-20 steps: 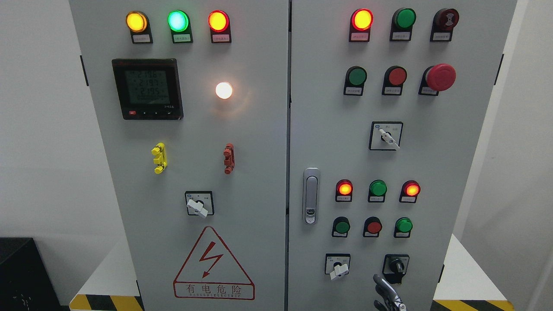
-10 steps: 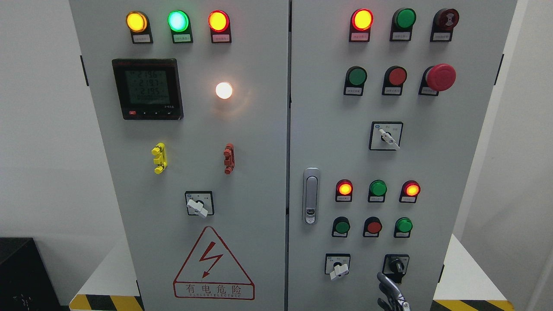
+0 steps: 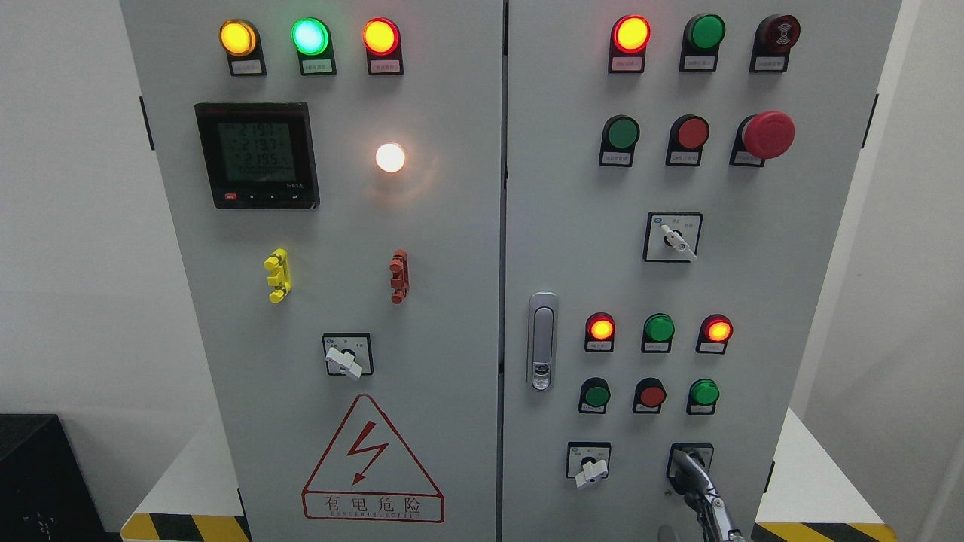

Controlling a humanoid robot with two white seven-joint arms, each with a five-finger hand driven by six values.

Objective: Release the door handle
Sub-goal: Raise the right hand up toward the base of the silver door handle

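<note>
The silver door handle lies flush and upright on the left edge of the cabinet's right door, with nothing touching it. Both doors look closed. My right hand rises from the bottom edge, well to the lower right of the handle. Its metal fingers stretch upward, hold nothing, and overlap the black rotary knob at the door's lower right. Most of the hand is cut off by the picture's bottom edge. My left hand does not show.
The doors carry lit lamps, push buttons, a red emergency stop, a meter and white selector switches. A black box stands at lower left. Yellow-black tape marks the cabinet's base.
My right hand has moved up and to the right, from below the black rotary knob to over it, with its fingers now stretched out. The handle and doors have not moved.
</note>
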